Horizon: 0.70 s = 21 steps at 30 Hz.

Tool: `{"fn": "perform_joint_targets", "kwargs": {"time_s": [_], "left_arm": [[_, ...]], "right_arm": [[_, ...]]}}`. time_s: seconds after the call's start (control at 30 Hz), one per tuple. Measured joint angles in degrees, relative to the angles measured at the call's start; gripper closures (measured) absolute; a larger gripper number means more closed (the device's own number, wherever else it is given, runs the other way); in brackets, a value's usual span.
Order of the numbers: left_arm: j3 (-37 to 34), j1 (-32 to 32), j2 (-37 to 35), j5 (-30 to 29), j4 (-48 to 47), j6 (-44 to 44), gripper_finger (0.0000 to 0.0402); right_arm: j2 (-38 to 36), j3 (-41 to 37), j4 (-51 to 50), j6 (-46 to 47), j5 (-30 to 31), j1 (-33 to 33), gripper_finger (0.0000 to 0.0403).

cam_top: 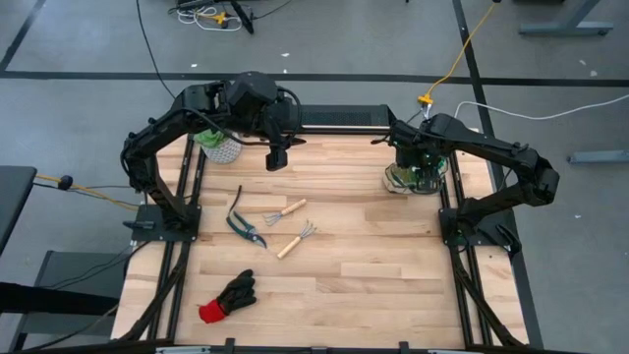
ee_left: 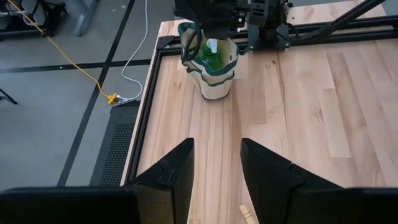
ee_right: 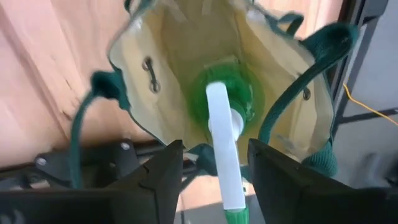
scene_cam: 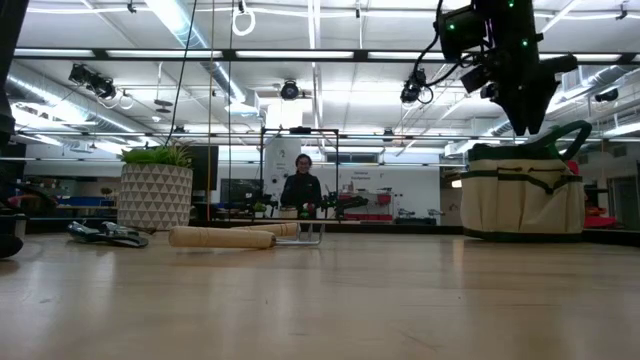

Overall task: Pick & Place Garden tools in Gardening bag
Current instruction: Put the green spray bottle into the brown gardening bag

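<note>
On my left, the left gripper (cam_top: 278, 157) hung with fingers spread over the far table edge, beside the plant pot (cam_top: 222, 147). The shears (cam_top: 245, 225), fork (cam_top: 286, 212) and rake (cam_top: 295, 240) lay mid-table, nearer this arm, handles running diagonally; the glove (cam_top: 228, 296) sat at the near edge. Moving right, the right gripper (ee_right: 214, 168) hovered directly above the gardening bag (cam_top: 411, 177), fingers apart, holding nothing. Both wrist views showed the spray bottle (ee_right: 227, 109) standing upright inside the bag; the overhead view hid it beneath the arm.
</note>
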Motion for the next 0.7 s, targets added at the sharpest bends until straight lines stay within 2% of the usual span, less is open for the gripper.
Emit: {"fn": "perform_joint_targets", "kwargs": {"time_s": [0.2,0.47,0.7], "left_arm": [[0.00,-0.02,0.00,0.00,0.00,-0.02,0.0262],[0.00,-0.02,0.00,0.01,-0.02,-0.85,0.0262],[0.00,-0.02,0.00,0.02,0.00,-0.95,0.0262]], "right_arm": [[0.00,-4.10,0.85,-3.46,8.08,0.01,0.0220],[0.00,-6.26,1.93,-4.42,8.40,0.02,0.0222],[0.00,-6.27,2.26,-4.42,8.44,0.02,0.0255]]}}
